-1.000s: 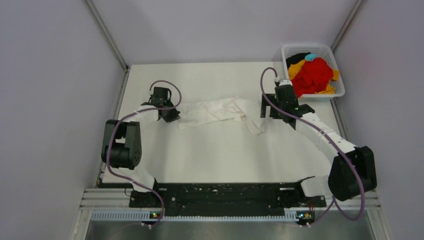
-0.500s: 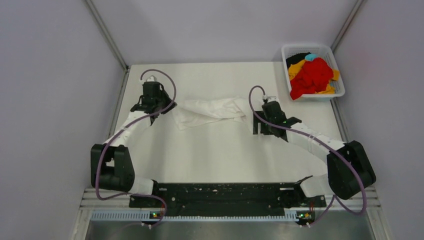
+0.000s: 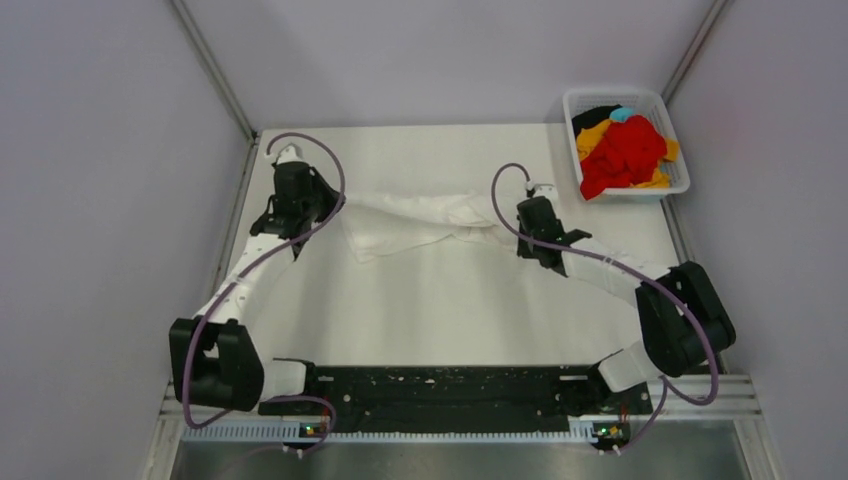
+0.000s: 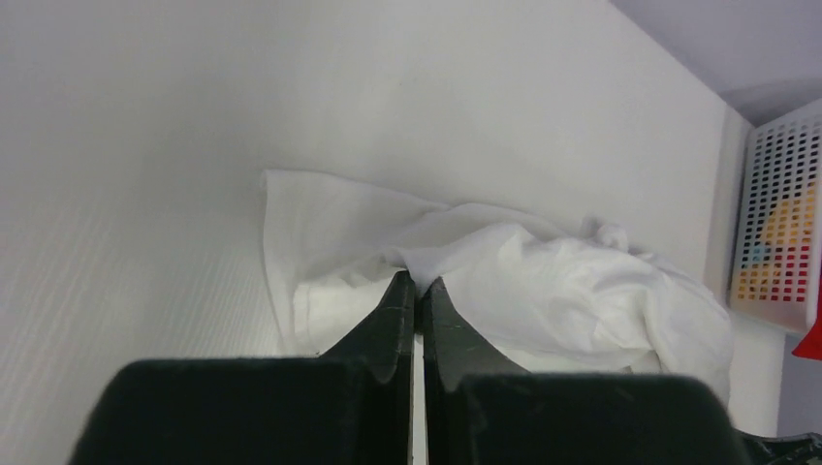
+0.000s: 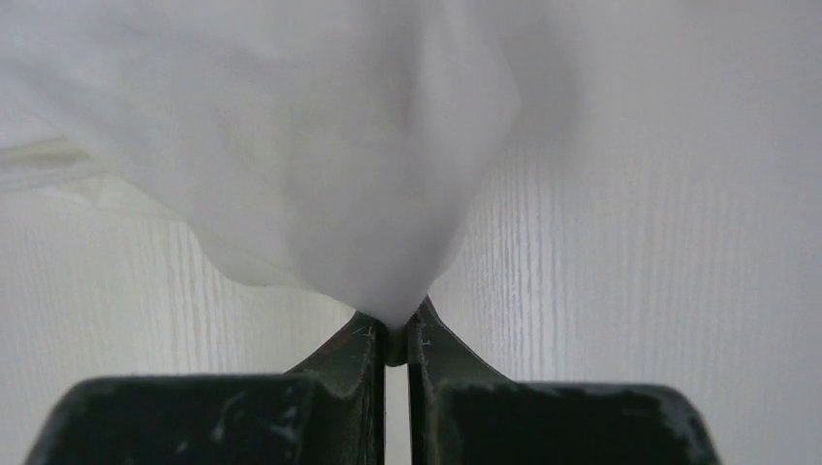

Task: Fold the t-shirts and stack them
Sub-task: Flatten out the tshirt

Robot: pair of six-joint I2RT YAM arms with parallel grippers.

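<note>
A large white t-shirt (image 3: 415,222) lies crumpled across the back half of the table, stretched between both arms. My left gripper (image 3: 322,205) is shut on its left end; in the left wrist view the fingertips (image 4: 419,283) pinch a fold of the white t-shirt (image 4: 543,281). At the shirt's right end my right gripper (image 3: 522,232) is shut on the cloth, and the white t-shirt (image 5: 330,165) bulges out above the pinching tips (image 5: 393,329). Red (image 3: 628,152), yellow-orange (image 3: 594,132), black (image 3: 596,114) and light blue (image 3: 621,113) t-shirts lie heaped in the basket.
A white mesh basket (image 3: 676,185) stands at the back right corner, also seen in the left wrist view as the basket (image 4: 775,223). Grey walls close in the table (image 3: 440,300) on the left, back and right.
My right gripper moved left and forward and went from open to shut on the shirt's right end. The left gripper pulled its end of the shirt left and back.
</note>
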